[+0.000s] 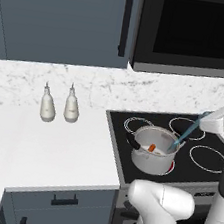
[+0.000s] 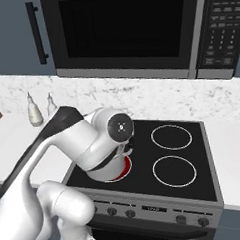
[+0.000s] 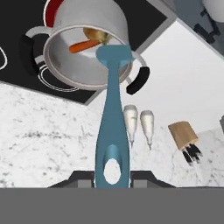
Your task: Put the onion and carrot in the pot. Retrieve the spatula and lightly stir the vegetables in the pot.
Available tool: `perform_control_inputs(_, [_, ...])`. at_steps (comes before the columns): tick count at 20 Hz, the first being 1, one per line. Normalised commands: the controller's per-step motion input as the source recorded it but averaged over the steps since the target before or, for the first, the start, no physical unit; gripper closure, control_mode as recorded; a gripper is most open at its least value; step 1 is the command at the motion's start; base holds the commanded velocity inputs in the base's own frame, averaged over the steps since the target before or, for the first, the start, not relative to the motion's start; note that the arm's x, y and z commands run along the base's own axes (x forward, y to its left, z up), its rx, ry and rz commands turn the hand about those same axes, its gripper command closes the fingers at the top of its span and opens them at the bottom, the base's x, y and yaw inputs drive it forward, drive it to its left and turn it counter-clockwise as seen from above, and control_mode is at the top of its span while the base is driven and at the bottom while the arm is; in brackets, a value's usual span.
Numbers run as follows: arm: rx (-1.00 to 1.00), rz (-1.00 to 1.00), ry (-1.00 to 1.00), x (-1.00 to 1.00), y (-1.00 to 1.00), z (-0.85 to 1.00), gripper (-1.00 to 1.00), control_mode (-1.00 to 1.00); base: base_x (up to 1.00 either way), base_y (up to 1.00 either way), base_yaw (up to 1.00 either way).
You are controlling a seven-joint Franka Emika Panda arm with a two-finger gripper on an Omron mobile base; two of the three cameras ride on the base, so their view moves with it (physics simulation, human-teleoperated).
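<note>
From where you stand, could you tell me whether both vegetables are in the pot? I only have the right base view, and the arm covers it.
Observer: Yes, the hand view shows the carrot and the onion lying inside the pot.
Operator: Thank you. Is the spatula held?
Observer: The hand is shut on the handle of the spatula.
Operator: And where is its head?
Observer: In the left base view it dips into the pot at the rim on the arm's side.
</note>
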Motion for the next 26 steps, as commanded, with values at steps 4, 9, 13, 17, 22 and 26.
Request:
perform_control_inputs(4, [0.10,-0.13,0.15,0.30,0.01,-0.35,1.00,-1.00,0.00,0.00,0.00])
perform_control_inputs(9, [0.10,-0.13,0.14,0.22,0.15,-0.24,1.00,-1.00,0.00,0.00,0.00])
perform_control_inputs(13, [0.09,-0.12,0.09,0.16,0.26,-0.18,1.00,-1.00,0.00,0.00,0.00])
perform_control_inputs(17, [0.10,-0.14,0.01,0.18,0.21,0.02,1.00,-1.00,0.00,0.00,0.00])
perform_control_inputs(22, [0.10,-0.14,0.00,0.19,0.13,0.07,1.00,-1.00,0.00,0.00,0.00])
perform_control_inputs(26, [0.06,-0.15,0.11,0.45,0.07,-0.37,1.00,-1.00,0.00,0.00,0.00])
